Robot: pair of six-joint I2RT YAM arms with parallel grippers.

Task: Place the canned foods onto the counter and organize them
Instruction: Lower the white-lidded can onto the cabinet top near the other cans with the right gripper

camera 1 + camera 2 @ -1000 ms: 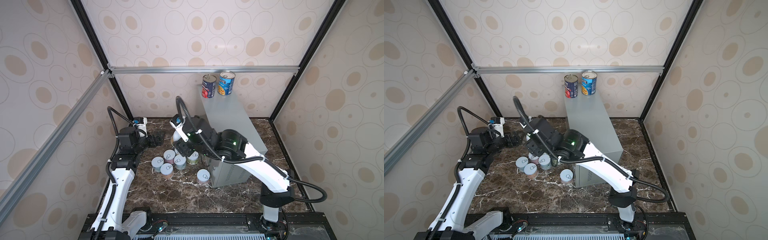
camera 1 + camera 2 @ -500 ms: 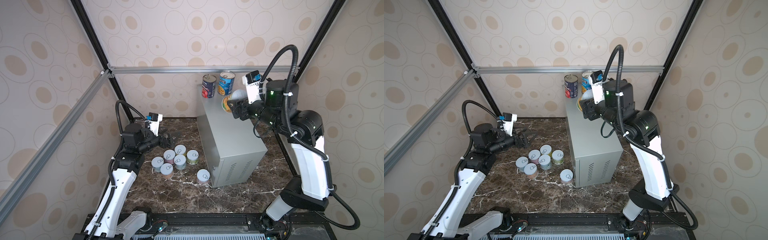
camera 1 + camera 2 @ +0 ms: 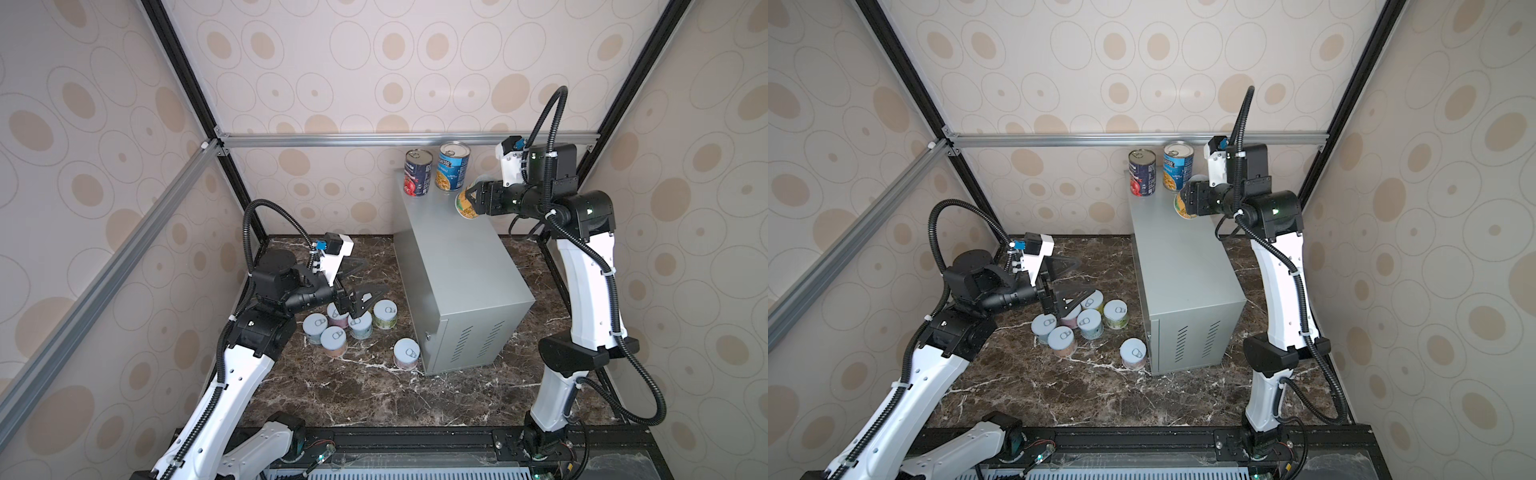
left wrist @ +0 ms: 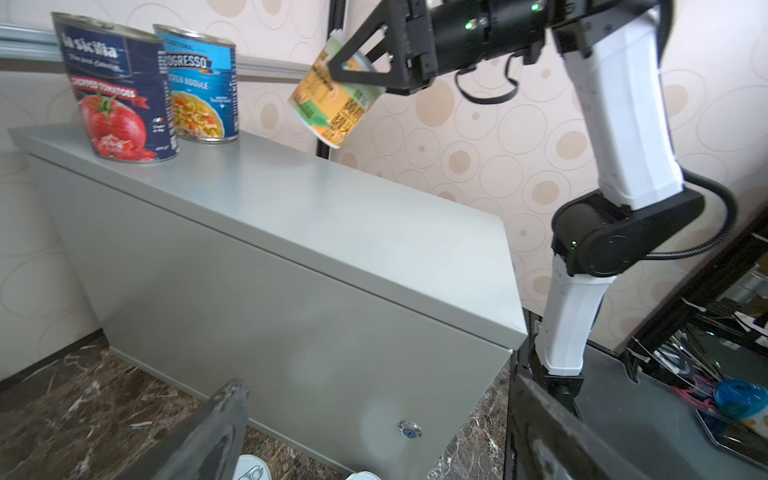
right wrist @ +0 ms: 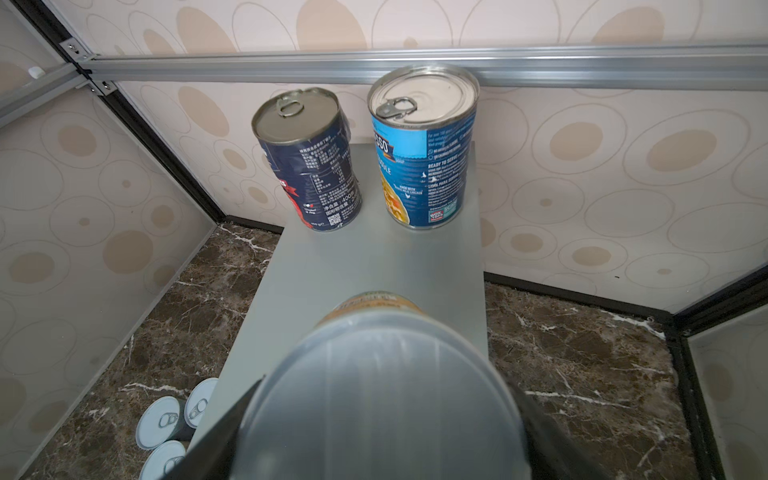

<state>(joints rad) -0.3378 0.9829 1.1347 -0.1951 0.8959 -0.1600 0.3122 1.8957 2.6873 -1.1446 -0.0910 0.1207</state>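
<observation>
Floor: we count about seven short cans (image 3: 1090,321) left, clustered beside the counter (image 3: 453,257).
Left gripper (image 3: 376,276): spread, empty, over that cluster.
Right gripper (image 3: 473,194): pinching the green-yellow can (image 4: 336,108), tilted above the counter's edge, not yet down.
Far end: two tall cans (image 3: 417,172) done.

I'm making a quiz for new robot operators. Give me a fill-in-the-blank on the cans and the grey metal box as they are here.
1. The right gripper holds the green-yellow can ___, not upright, above the counter.
2. ___ tall cans, the tomato can and the soup can, stand on the counter's far end.
3. The left gripper has its jaws ___ beside the short cans on the marble surface.
Missing words: tilted; two; open.
</observation>
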